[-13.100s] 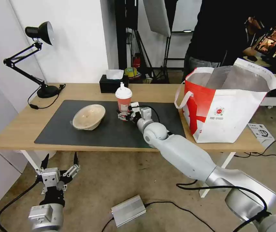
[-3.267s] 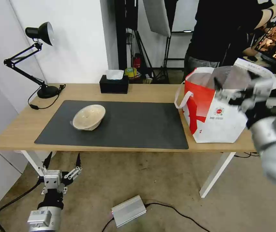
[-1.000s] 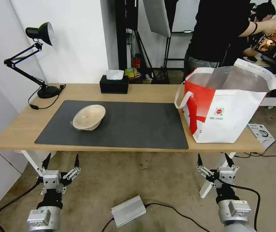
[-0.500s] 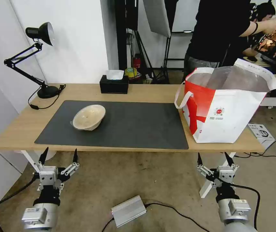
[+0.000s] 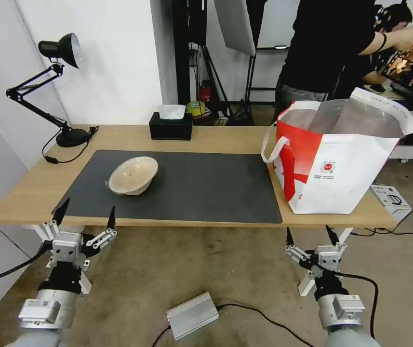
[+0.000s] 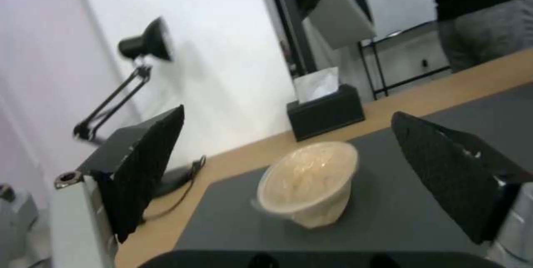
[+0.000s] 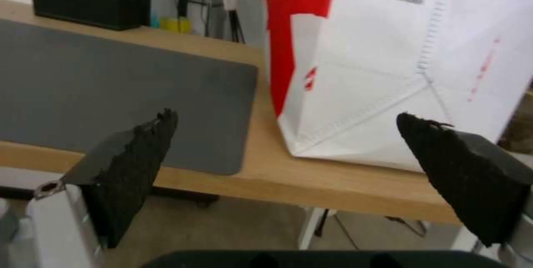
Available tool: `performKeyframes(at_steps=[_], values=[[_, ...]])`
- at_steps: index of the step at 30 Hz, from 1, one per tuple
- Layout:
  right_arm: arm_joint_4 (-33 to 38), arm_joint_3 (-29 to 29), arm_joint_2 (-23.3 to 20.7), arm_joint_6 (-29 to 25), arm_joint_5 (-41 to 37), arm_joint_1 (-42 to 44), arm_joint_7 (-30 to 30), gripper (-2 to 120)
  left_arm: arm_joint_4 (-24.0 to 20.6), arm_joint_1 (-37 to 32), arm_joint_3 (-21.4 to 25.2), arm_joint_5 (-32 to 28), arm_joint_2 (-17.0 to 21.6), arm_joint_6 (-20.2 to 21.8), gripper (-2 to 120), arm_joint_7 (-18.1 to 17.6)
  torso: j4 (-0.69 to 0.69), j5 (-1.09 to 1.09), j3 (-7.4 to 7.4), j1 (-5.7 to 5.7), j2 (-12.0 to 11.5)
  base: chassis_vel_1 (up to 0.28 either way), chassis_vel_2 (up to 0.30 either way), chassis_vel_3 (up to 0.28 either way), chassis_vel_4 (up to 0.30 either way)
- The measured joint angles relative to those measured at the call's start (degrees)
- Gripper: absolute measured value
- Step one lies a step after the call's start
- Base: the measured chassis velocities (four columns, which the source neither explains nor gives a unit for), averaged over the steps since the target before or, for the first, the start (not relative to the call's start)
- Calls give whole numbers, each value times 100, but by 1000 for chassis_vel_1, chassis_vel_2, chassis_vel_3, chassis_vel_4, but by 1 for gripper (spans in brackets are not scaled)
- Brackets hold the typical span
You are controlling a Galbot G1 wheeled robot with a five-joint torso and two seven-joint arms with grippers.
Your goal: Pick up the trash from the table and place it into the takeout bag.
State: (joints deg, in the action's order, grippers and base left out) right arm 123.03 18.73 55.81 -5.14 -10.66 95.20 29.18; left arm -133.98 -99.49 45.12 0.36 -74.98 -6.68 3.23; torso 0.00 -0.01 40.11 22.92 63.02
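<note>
One piece of trash, a shallow beige paper bowl (image 5: 133,174), lies tilted on the left part of the dark grey mat (image 5: 206,188) on the table (image 5: 33,193). The takeout bag (image 5: 341,164), white with a red panel, stands open at the table's right end. My left gripper (image 5: 89,207) is open at the table's front edge, below and left of the bowl. In the left wrist view the bowl (image 6: 308,182) sits ahead between the spread fingers (image 6: 144,164). My right gripper (image 5: 308,232) is open below the table edge, under the bag; the right wrist view faces the bag (image 7: 389,72).
A black desk lamp (image 5: 64,48) stands at the table's back left with its cord trailing. A black tissue box (image 5: 170,127) sits at the back middle. On the floor lie a silver box (image 5: 192,315) with a cable and a small white box (image 5: 389,195).
The red cup that my right gripper held on the mat is gone from the table. The right arm came back from the bag to below the table. My left gripper has risen towards the table edge.
</note>
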Motion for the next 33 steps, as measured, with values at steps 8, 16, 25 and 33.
performKeyframes(at_steps=[8, 16, 25, 33], values=[[0, -232, -29, 123, -1, -160, -3, 100, 494, 287, -19, -11, 1168, -260, 100, 324, 0, -1, 0, 0, 0, 0, 0, 0, 0], [-20, -214, -55, 136, 1, -104, -9, 100, 895, 677, -55, -136, 1999, -350, 100, 409, 0, 0, 0, 0, 0, 0, 0, 0, 0], [-49, -104, -94, 129, 4, 40, -15, 100, 1130, 989, -118, -334, 2413, -313, 100, 421, 0, 0, 0, 0, 0, 0, 0, 0, 0], [-64, -24, -76, 97, 5, 91, 7, 100, 1268, 1233, -231, -392, 2668, -265, 100, 409, 0, 0, 0, 0, 0, 0, 0, 0, 0]])
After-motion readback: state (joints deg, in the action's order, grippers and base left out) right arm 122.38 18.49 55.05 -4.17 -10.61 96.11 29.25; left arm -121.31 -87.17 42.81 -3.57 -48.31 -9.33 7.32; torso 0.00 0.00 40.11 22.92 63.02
